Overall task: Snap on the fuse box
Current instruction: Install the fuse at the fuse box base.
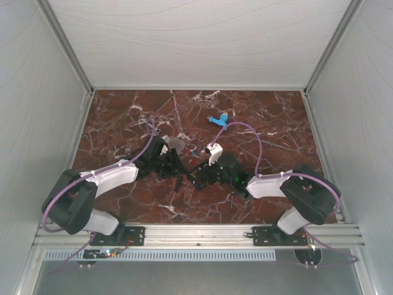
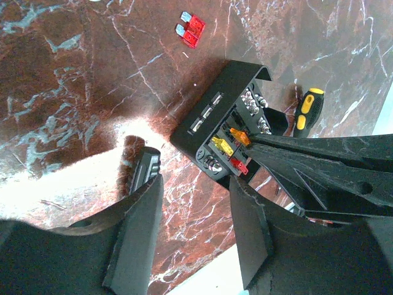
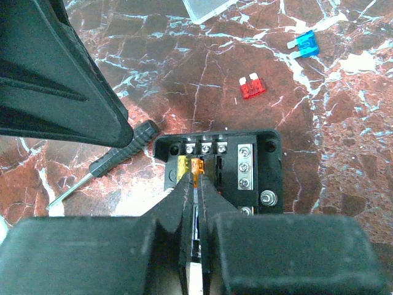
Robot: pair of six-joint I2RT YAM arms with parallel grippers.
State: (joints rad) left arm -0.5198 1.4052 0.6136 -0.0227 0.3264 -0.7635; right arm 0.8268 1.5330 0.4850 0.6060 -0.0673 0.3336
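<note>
Right gripper (image 3: pixel 196 187) is pinching orange fuse (image 3: pixel 197 165) in the fuse box (image 3: pixel 273 172), sitting mid-table.
Left gripper (image 2: pixel 191 184) is hanging spread beside the box; the fuse wants pressing straight down, kept upright. Clear lid (image 3: pixel 207 7) is lying apart, not yet on.

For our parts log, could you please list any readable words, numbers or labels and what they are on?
None can be read. Any markings on the loose red fuse, the blue fuse, the orange fuse or the fuse box are too small or blurred.
</note>
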